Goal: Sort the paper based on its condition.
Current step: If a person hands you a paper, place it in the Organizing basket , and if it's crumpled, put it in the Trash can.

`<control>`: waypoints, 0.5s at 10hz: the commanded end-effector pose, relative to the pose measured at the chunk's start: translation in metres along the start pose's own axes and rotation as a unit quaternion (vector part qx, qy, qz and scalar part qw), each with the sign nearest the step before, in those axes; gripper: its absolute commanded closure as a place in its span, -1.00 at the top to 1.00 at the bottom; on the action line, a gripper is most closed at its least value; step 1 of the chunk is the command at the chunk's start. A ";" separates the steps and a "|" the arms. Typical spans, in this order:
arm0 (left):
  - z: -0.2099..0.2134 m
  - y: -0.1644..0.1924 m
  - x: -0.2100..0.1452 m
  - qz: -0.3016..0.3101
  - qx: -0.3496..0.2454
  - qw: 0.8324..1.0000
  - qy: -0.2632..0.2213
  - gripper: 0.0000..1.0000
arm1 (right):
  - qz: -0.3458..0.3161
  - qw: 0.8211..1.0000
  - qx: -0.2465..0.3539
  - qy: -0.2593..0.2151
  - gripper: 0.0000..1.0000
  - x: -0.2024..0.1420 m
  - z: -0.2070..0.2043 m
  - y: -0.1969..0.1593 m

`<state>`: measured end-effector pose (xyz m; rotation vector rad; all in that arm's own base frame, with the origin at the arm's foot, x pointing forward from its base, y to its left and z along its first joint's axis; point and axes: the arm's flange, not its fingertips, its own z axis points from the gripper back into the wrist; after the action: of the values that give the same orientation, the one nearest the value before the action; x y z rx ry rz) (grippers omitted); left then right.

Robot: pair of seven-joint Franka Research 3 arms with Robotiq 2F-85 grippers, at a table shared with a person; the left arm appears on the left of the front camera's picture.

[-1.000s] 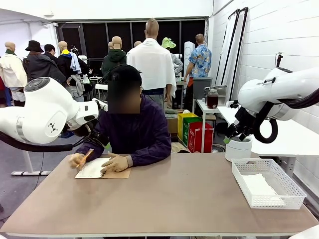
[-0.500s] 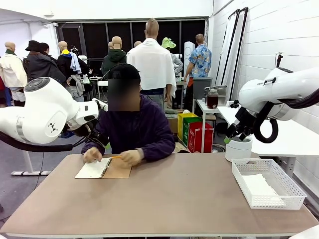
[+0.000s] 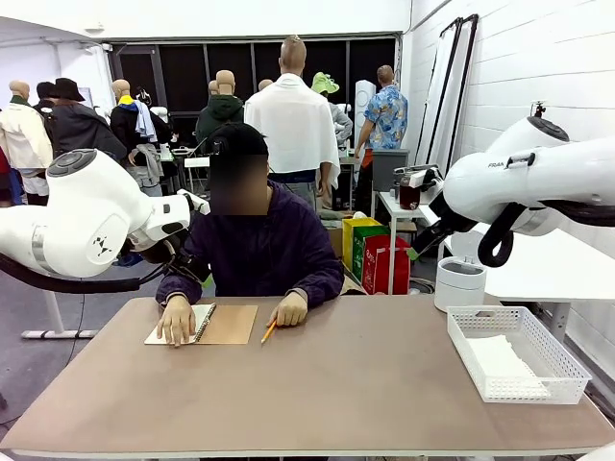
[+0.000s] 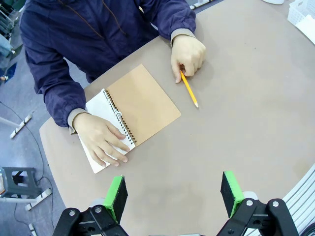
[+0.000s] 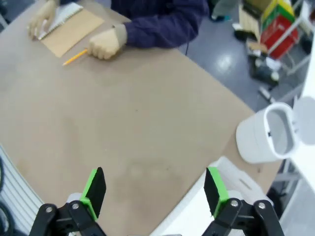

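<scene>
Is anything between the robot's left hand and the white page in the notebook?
Yes. The person's hand lies flat on the white page of the notebook, between it and the open left hand.
</scene>
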<state>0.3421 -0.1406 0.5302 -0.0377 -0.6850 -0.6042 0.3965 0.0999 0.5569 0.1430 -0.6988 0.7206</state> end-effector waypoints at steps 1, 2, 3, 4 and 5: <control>0.000 0.001 -0.001 0.000 0.000 1.000 0.001 1.00 | 0.041 0.999 0.013 -0.022 1.00 -0.016 -0.002 0.010; 0.000 0.001 -0.001 0.000 0.000 1.000 0.001 1.00 | 0.054 0.998 0.022 -0.020 1.00 -0.016 -0.003 0.016; 0.000 0.001 -0.001 0.000 0.000 1.000 0.001 1.00 | 0.064 0.997 0.031 -0.015 1.00 -0.016 -0.007 0.022; 0.000 0.001 -0.001 0.000 0.000 1.000 0.001 1.00 | 0.072 0.997 0.037 -0.011 1.00 -0.015 -0.010 0.027; 0.000 0.001 -0.001 0.000 0.000 1.000 0.001 1.00 | 0.086 0.995 0.050 -0.012 1.00 -0.011 -0.014 0.034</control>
<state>0.3421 -0.1407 0.5303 -0.0377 -0.6851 -0.6042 0.3743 0.1236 0.5420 0.1825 -0.7027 0.8700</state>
